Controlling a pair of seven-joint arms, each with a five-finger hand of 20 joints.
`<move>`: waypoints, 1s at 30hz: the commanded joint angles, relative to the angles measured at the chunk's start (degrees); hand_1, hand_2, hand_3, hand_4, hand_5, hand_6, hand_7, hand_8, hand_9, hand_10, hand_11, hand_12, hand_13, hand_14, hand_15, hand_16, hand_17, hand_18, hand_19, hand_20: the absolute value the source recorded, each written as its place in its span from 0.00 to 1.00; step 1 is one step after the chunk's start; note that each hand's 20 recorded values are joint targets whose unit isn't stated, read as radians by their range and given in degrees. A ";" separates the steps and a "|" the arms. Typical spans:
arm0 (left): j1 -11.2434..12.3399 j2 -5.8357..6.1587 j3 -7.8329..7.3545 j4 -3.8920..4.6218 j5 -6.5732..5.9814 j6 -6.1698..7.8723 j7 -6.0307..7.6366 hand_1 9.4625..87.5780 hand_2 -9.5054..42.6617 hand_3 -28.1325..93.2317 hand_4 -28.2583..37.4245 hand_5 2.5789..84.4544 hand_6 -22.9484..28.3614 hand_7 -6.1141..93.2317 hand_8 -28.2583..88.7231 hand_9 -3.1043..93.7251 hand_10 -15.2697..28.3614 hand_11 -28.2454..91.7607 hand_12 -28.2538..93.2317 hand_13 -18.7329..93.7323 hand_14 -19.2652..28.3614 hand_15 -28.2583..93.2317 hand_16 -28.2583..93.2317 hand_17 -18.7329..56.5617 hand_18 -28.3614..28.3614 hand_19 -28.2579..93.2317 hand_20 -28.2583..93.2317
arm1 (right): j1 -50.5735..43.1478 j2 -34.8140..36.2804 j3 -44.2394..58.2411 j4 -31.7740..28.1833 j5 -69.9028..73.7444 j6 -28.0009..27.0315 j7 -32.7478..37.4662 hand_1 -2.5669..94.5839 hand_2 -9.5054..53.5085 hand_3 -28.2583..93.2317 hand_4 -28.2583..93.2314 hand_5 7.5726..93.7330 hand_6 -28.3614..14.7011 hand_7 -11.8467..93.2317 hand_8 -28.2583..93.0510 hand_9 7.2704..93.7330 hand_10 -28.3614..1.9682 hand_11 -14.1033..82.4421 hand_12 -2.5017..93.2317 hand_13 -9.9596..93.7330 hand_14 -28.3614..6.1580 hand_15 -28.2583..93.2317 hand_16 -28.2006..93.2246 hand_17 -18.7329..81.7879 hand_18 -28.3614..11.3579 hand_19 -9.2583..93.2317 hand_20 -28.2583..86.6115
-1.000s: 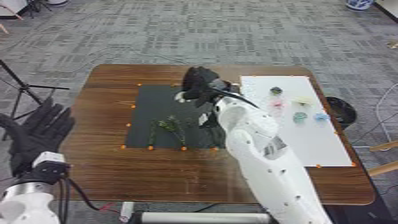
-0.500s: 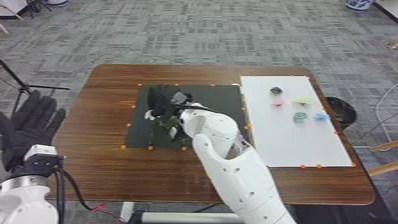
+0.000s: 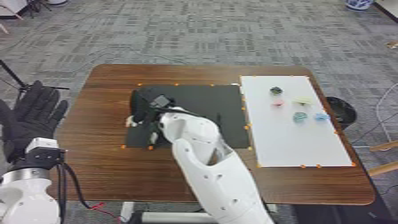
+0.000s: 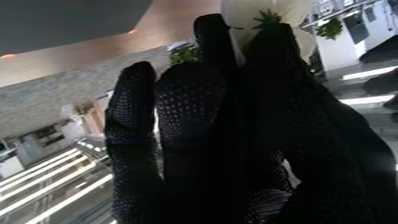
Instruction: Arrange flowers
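In the head view my right hand (image 3: 142, 102) is over the left part of the black mat (image 3: 200, 97), its fingers curled round a white flower (image 3: 131, 121) whose petals stick out at the mat's left edge. In the right wrist view the right hand (image 4: 289, 75) holds the white flower (image 4: 304, 37) between thumb and fingers, with green leaves (image 4: 184, 53) beside them. The right hand and arm hide the mat's lower part. My left hand (image 3: 34, 112) is raised left of the table, fingers straight, holding nothing.
A white board (image 3: 298, 142) on the table's right carries a dark flower (image 3: 275, 90), a pink one (image 3: 277, 102), a pale yellow one (image 3: 303, 100), a teal one (image 3: 299, 117) and a blue one (image 3: 321, 117). Orange markers edge the mat and board. A black bin (image 3: 342, 112) stands beyond the table's right edge.
My right hand has moved left across the black mat with the white flower, from near its middle to its left side. The left hand has shifted slightly.
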State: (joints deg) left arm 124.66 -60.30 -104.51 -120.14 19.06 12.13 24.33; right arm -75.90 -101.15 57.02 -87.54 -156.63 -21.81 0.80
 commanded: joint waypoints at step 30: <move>-1.99 1.05 1.37 0.43 0.08 -3.22 1.15 0.21 0.51 0.76 0.00 0.47 0.60 0.18 0.15 0.41 0.67 0.38 0.28 0.41 0.67 0.38 0.19 0.17 0.76 0.53 0.29 | -1.83 -2.28 -0.28 1.65 -8.54 -4.04 0.66 0.63 0.01 0.82 0.00 0.70 0.65 0.32 0.20 0.71 0.62 0.25 0.23 0.79 0.70 0.73 0.55 0.56 0.24 0.84 0.55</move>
State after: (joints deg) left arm 123.23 -59.09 -103.44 -120.01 18.38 10.75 25.73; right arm -78.45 -104.36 57.01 -85.59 -162.72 -25.59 2.37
